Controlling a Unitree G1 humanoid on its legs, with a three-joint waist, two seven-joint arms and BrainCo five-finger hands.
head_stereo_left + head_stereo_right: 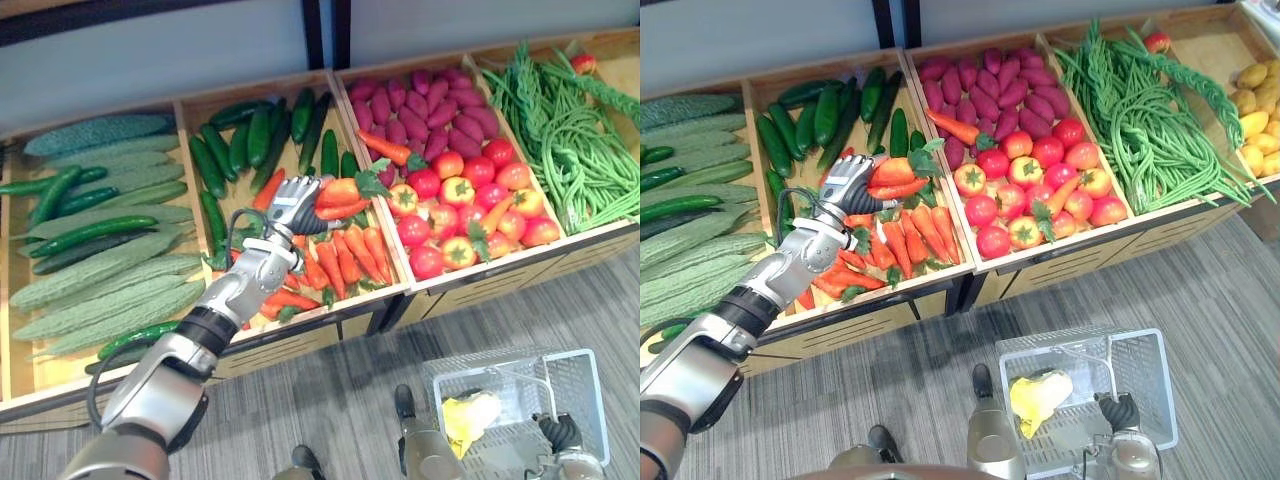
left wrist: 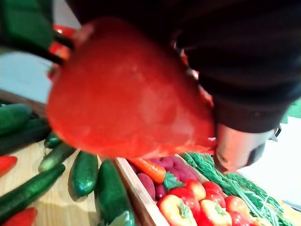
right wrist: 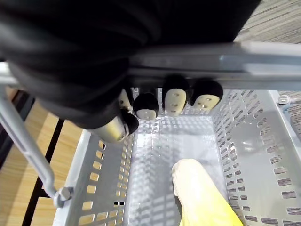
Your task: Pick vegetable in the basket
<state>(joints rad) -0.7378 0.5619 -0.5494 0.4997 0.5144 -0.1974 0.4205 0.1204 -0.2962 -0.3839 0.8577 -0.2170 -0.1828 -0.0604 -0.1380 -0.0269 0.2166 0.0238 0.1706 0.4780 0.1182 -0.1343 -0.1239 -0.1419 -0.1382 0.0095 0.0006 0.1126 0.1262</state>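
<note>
The robot's left hand [image 1: 290,205] reached over a wooden produce stand [image 1: 300,345], its fingers curled round a fat orange-red carrot [image 1: 340,192] with a green leafy top and a slimmer one. The hand held the carrots over the bin of loose carrots [image 1: 920,235], between the cucumbers [image 1: 825,110] and the tomatoes [image 1: 1025,175]. It appeared raised a little above the pile. Whether it was fully clear of the carrots beneath could not be told. In the left wrist view the fat carrot's broad body lay close against the palm, with the hand's dark cover wrapped over its upper side.

The right hand [image 3: 171,101] hung low and to the robot's right, well apart from the stand. Its dark-tipped fingers were hooked round the grey handle [image 3: 263,49] of a pale slotted plastic basket [image 1: 1080,340], which it carried above the grey floor [image 1: 940,400]. A yellow vegetable [image 1: 1038,392] already lay in the bottom of the basket.

The fat carrot looked stiff and tapered, with a smooth, slightly glossy skin, so it was probably light but apt to slide in the fingers. It did not look fragile. The safest hold was likely round the thick body away from the leaves, where the hand sat. The narrow tip would give little to grip, and the leaves might bend or pull away. Carrying it across to the basket probably called for a firm, steady grasp rather than a hard squeeze.
</note>
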